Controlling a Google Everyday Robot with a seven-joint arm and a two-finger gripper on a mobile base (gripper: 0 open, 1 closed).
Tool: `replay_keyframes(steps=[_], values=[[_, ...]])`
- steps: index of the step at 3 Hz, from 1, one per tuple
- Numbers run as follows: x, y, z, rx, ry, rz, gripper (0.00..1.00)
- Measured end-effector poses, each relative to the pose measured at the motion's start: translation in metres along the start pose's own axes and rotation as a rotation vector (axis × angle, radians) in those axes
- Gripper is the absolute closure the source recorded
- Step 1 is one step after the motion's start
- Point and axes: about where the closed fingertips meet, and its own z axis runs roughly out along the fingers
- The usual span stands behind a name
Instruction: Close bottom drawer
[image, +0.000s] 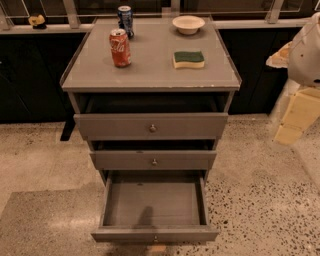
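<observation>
The grey three-drawer cabinet (150, 70) stands in the middle of the camera view. Its bottom drawer (154, 202) is pulled far out, showing a bare grey inside, and its front panel (154, 234) with a small round knob is near the lower edge. The middle drawer (154, 160) and the top drawer (151, 126) each stand slightly out. My gripper (295, 117), cream-coloured under a white arm part, hangs at the far right edge, well clear of the cabinet and level with the top drawer.
On the cabinet top are a red cola can (120, 47), a dark blue can (125, 19), a white bowl (188, 23) and a green-and-yellow sponge (188, 58). Dark cabinets and a ledge run behind. Speckled floor (260, 200) lies around the cabinet.
</observation>
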Motion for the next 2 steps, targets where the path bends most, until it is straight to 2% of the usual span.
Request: replay_keyframes(steps=[1, 2], values=[[-0.004, 0.023, -0.012, 0.067, -0.016, -0.032, 0.00], [-0.003, 0.064, -0.014, 0.172, -0.026, -0.045, 0.00]])
